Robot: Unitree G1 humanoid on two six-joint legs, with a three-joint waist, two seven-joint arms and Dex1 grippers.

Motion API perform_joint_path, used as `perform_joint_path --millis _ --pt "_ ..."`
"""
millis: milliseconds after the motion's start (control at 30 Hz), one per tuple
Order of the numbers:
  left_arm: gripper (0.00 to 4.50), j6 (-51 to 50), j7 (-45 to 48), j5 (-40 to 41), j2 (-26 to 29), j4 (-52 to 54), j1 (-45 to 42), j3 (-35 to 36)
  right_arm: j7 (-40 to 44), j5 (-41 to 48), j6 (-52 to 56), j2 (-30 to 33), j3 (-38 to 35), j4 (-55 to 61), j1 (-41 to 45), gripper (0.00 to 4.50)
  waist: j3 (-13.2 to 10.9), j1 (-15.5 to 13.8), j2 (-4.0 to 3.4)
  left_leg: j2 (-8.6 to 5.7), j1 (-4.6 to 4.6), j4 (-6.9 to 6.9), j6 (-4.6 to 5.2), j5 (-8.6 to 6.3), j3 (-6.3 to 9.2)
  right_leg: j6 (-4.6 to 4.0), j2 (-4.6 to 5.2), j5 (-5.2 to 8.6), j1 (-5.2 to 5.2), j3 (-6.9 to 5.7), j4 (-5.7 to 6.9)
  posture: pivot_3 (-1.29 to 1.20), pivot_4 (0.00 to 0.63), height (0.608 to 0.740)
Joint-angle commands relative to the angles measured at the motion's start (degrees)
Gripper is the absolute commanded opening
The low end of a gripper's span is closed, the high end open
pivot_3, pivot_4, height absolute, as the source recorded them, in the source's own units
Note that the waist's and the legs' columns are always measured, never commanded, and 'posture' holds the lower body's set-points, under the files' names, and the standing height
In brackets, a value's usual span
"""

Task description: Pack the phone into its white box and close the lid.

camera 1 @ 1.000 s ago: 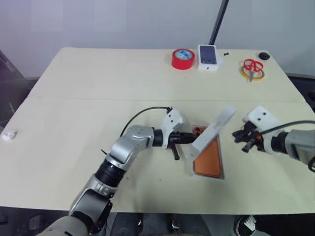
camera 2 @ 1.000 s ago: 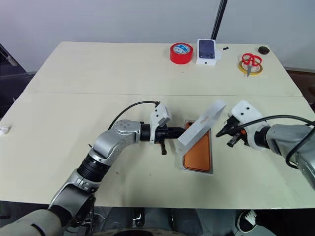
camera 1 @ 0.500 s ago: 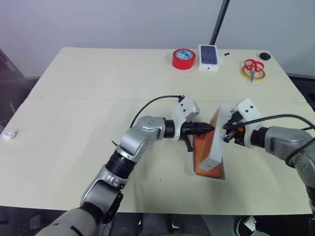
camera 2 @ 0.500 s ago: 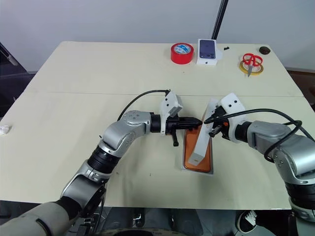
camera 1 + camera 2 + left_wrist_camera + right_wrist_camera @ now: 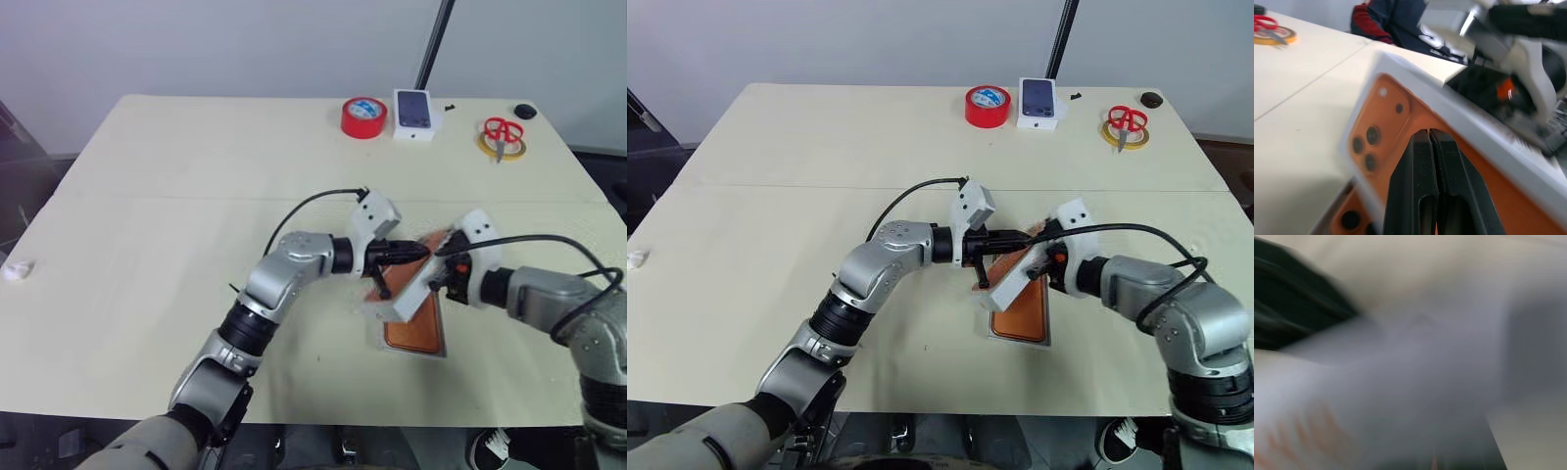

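A pale wooden surface (image 5: 176,196) fills the scene. At its far left edge lies a small crumpled white scrap (image 5: 17,270). Near the middle, the left gripper (image 5: 416,253) reaches in level from the left, its two black jaws pressed together and empty, tips against the printed orange face of the lid (image 5: 407,284). The lid is tilted, its near-left end low and its far-right end raised, lying slantwise over the far part of the white box (image 5: 443,351). The phone (image 5: 416,331) lies flat inside that box, its copper-orange back showing at the near end. The left wrist view shows the lid's printed camera lenses just beside the closed jaws. Just right of the lid is the right gripper (image 5: 449,269); its jaws are together, apparently pressing the lid's raised end, though the contact is hard to make out. Along the far edge, left to right, sit a red tape roll (image 5: 363,117), a white box showing a dark phone picture (image 5: 415,114), and red-handled scissors (image 5: 504,133) on a yellow tape ring (image 5: 516,149).
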State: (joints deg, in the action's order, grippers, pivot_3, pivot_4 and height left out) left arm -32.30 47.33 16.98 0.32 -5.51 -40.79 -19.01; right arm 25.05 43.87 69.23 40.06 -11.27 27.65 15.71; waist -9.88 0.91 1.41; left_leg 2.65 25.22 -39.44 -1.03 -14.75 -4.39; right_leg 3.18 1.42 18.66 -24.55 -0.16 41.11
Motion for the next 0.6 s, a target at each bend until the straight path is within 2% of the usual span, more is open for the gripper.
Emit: perform_joint_path --millis 33,133,233,433,600 --pt "0.04 -1.1 1.3 2.4 -0.3 4.5 -0.5 0.1 -0.8 1.5 0.6 -2.6 1.7 2.2 1.3 0.11 0.0 0.1 0.0 0.0 0.0 0.0 0.0 0.0 0.0 0.0 0.0 0.0 0.0 0.0 0.0 0.0 0.15 0.69" --pt "0.04 -2.5 1.7 2.9 1.0 6.4 0.2 0.3 -1.2 0.5 0.7 -3.1 2.4 2.0 1.3 0.11 0.0 0.2 -0.02 0.02 -0.04 0.0 0.0 0.0 0.0 -0.01 -0.01 0.0 0.0 0.0 0.03 0.0 0.15 0.69" --pt "0.04 -2.9 2.0 2.7 2.6 7.7 1.1 -0.3 -0.2 -1.1 -0.1 -0.6 1.9 1.5 0.1 0.11 0.1 0.2 -0.09 0.03 -0.06 0.0 0.0 0.0 0.0 -0.01 -0.03 0.0 0.02 0.01 0.03 0.0 0.15 0.69" --pt "0.04 -3.0 1.0 2.1 3.4 7.1 1.9 -0.5 6.4 -6.2 -5.3 11.4 1.5 0.9 -4.6 0.11 0.1 -0.4 -0.09 -0.04 -0.03 -0.01 0.02 -0.01 -0.01 0.0 0.02 0.0 0.05 0.0 -0.02 0.0 0.15 0.69" --pt "0.04 -2.5 0.5 1.7 3.0 5.7 2.0 -1.1 10.6 -10.3 -10.1 17.9 2.0 0.2 -7.8 0.11 0.1 -0.2 -0.1 -0.04 -0.03 -0.01 0.04 -0.02 0.01 0.01 0.01 0.0 0.05 0.0 -0.02 0.0 0.15 0.69"
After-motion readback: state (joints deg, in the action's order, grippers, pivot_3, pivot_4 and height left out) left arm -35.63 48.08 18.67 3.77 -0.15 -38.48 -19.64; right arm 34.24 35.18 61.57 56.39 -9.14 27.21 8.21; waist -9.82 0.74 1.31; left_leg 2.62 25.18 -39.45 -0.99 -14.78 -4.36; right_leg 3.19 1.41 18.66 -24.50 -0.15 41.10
